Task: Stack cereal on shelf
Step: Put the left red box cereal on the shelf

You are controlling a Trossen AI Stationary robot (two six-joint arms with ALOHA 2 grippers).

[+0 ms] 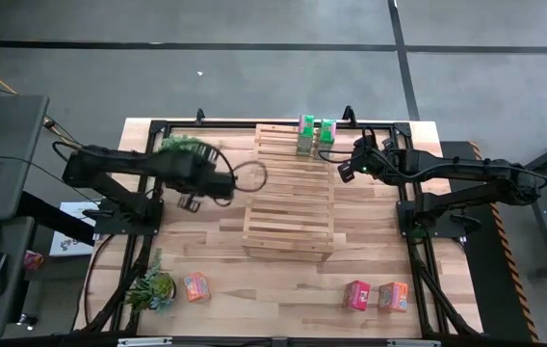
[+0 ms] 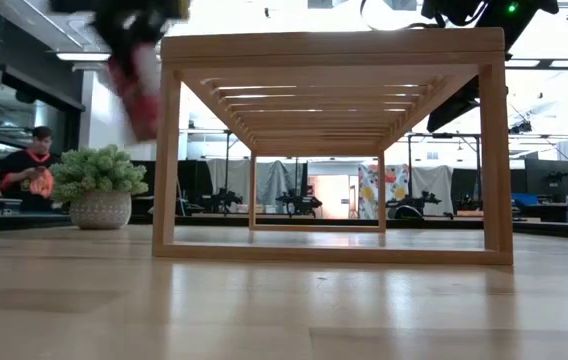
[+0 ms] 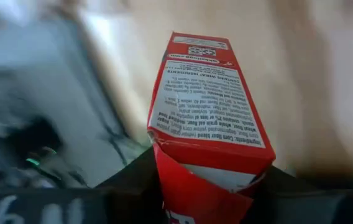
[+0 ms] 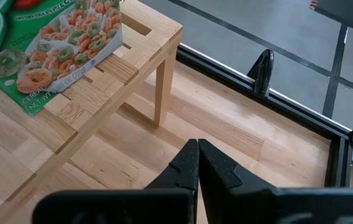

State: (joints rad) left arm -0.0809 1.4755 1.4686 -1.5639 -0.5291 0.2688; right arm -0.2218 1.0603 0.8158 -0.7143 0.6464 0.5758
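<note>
The shelf (image 1: 288, 193), a pale slatted wooden rack, stands mid-table. Two green cereal boxes (image 1: 315, 135) stand upright on its far end; one of them (image 4: 58, 50) shows in the right wrist view. My left gripper (image 1: 195, 200), left of the shelf, is shut on a red cereal box (image 3: 204, 106), which shows blurred and raised in the low view (image 2: 139, 95). My right gripper (image 4: 198, 162) is shut on nothing, over the table beside the shelf's far right leg (image 4: 159, 93). An orange box (image 1: 196, 286), a red box (image 1: 355, 294) and another orange box (image 1: 394, 296) sit near the table's front edge. My left gripper pinches the red box at one end (image 3: 195, 180) between its two fingers (image 3: 130, 180), which stand on either side of the box. The fingers come from above, slanting down. The box hangs tilted below the gripper, lifted clear of the table (image 2: 144, 110).
A potted plant (image 1: 182, 146) stands at the far left beside my left arm, and another (image 1: 153, 289) near the front left corner. A black frame (image 4: 270, 93) runs along the table's edges. A person (image 2: 34, 165) shows in the room behind.
</note>
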